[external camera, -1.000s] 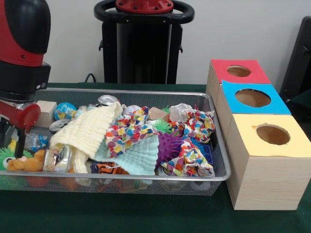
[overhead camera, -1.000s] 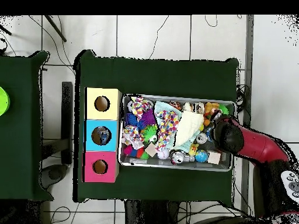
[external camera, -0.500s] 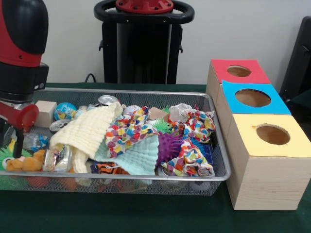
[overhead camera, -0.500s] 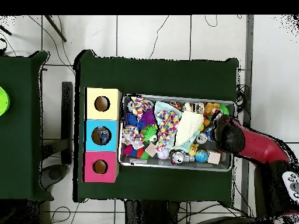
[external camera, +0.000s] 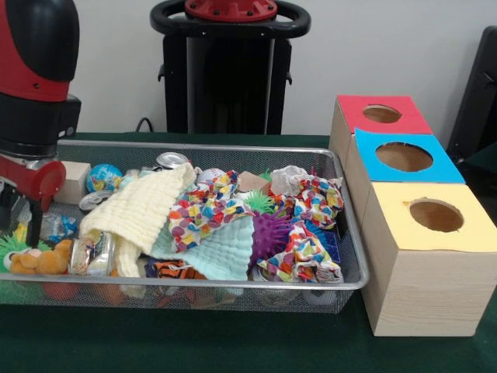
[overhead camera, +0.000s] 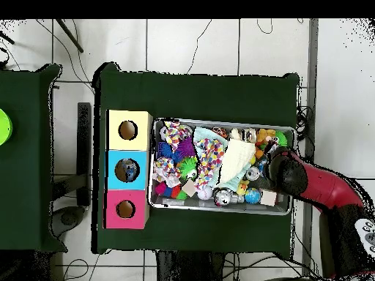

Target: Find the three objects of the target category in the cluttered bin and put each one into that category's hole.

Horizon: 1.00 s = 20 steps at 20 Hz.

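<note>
Currently the target category is not identifiable from either view, so no single target item can be singled out among the clutter. The wire-mesh bin (external camera: 353,225) sits on the green table (external camera: 233,346) and is filled. Contents, front view: a pale yellow cloth (external camera: 140,208) draped left of centre; a mint cloth (external camera: 221,252) beside it; a multicoloured patterned cloth (external camera: 203,206) between them, with a second patterned piece (external camera: 314,203) at the 3 o'clock end; a purple spiky ball (external camera: 272,231) touching the mint cloth; a green spiky ball (external camera: 258,202) just behind it; a globe ball (external camera: 103,178) and a wooden block (external camera: 74,180) at the 10 o'clock corner; a metal can (external camera: 171,160) against the far rim; an orange plush toy (external camera: 43,260) at the 8 o'clock corner.

Three wooden boxes stand in a row touching the bin's 3 o'clock end: the red box (external camera: 384,115), the blue box (external camera: 404,158) and the yellow box (external camera: 435,216), each with one round hole on top.

The gripper (external camera: 19,221) hangs over the bin's 9 o'clock end, above the plush toy; its fingers are wide apart.
</note>
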Each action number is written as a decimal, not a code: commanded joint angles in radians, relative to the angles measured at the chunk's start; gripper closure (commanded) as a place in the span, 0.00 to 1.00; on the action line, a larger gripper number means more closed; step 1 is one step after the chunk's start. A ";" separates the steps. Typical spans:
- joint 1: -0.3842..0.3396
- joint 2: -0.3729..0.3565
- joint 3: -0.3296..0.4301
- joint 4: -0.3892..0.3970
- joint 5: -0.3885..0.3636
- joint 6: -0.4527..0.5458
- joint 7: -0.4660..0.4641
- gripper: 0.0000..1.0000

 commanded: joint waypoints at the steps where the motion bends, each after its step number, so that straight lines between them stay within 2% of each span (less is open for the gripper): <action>1: 0.010 -0.101 0.067 0.153 0.003 0.080 0.025 0.00; 12: 0.035 -0.135 0.018 0.242 0.025 0.047 0.102 0.00; 17: 0.037 -0.066 0.010 0.223 0.031 0.006 0.127 0.00; 20: 0.027 -0.019 0.018 0.227 0.028 -0.055 0.145 0.00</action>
